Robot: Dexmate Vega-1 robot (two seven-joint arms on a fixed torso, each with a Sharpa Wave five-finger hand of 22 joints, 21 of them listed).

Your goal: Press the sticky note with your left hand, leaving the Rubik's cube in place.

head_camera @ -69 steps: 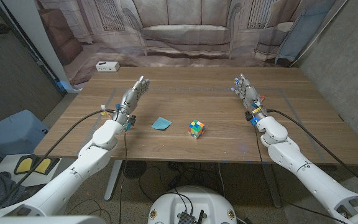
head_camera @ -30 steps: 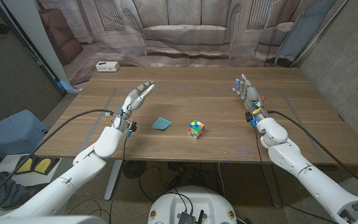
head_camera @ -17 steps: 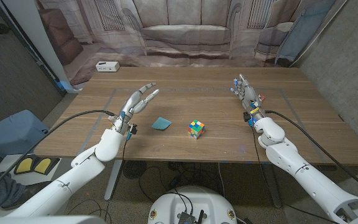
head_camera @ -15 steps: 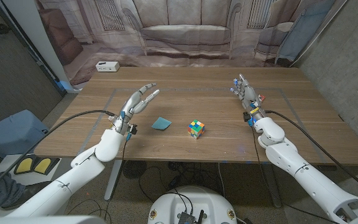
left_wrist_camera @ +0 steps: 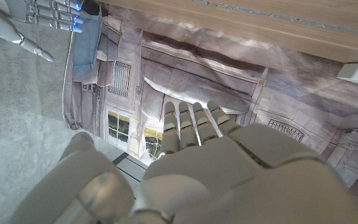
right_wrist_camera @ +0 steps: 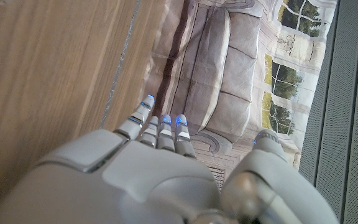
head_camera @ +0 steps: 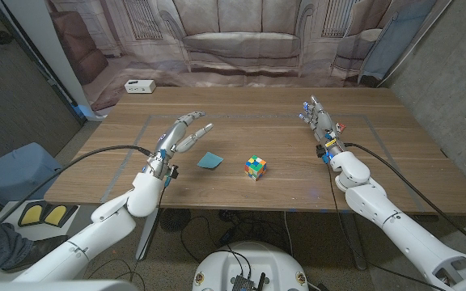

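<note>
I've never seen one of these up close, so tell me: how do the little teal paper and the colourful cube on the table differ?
The sticky note is a thin teal sheet lying on the table; the Rubik's cube is a blocky solid standing up from it. The sticky note is one colour, the Rubik's cube many. The sticky note lies nearer the left hand, the Rubik's cube nearer the middle. Neither is touched by a hand.
</note>
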